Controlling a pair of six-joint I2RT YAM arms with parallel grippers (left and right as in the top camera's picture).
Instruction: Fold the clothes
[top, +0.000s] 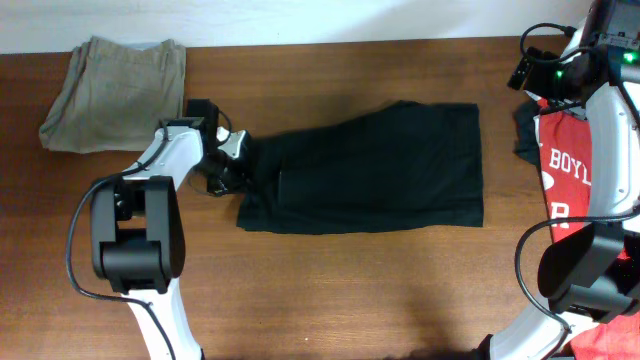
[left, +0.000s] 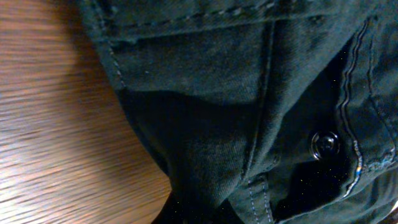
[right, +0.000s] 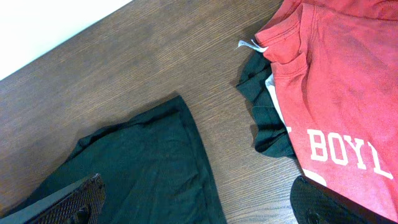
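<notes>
Far left at the back of the wooden table (top: 350, 290) are the khaki trousers (top: 115, 92), folded into a rumpled, roughly square pile, well apart from everything else.

Next is the left gripper (top: 240, 165), right at the left end of the black shorts (top: 380, 170). It's closed tight on the edge there, and the fabric narrows and bunches toward it. In the left wrist view the cloth fills about two thirds of the frame: dark fabric with rows of stitching, a fold casting a shadow, and 1 small shiny dark button (left: 324, 144) sitting in an opening. You can just see the fingertips at the bottom edge of that view.

The shorts take up the middle of the table, lying flat and spread wide. The right end is a clean straight edge and the top edge slopes down to the left.

Right side: the right gripper (right: 199, 214) is spread wide with nothing in it, over the bare wood between the shorts' right end and the red T-shirt (top: 565, 160). The shirt lies at the right edge with white letters reading "BOYL" and a little white tag (right: 249, 45) at the collar. Another dark garment (right: 267, 118) pokes out from under its left side, crumpled.
</notes>
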